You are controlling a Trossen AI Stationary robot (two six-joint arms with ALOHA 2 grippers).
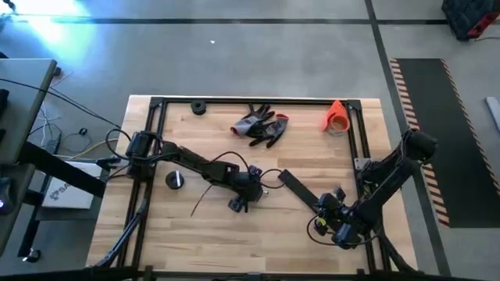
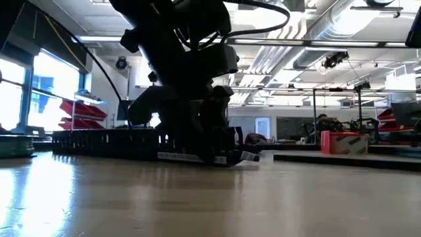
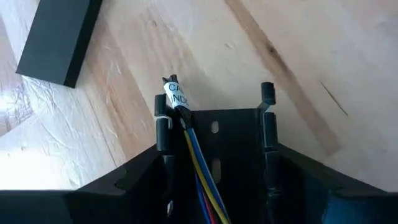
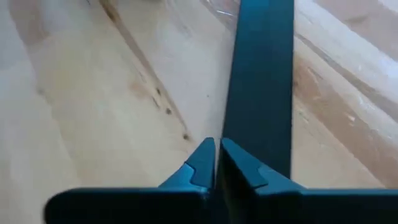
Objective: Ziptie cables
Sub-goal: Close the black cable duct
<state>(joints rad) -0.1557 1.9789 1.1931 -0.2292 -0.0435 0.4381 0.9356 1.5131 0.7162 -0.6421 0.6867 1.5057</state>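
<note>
Table (image 1: 258, 226) of pale wood fills the middle of the high view, with a black frame (image 1: 160, 148) along its edges. The left arm reaches from the left side to the table centre; the left gripper (image 1: 244, 193) is low over the wood, and in its wrist view the two fingers (image 3: 163, 118) stand spread apart with coloured cables between them. The right arm bends in from the right edge; the right gripper (image 1: 328, 209) is at the near end of a flat black strip (image 1: 295, 187), and its fingertips are pressed together just beside that strip in the wrist view. Grey-and-red gloves (image 1: 262, 125) lie near the far edge, an orange cone-like object (image 1: 336, 115) near the far right corner. The cables: they are between the left gripper's fingers; a thin dark wire (image 1: 207, 195) lies beside the left gripper.
</note>
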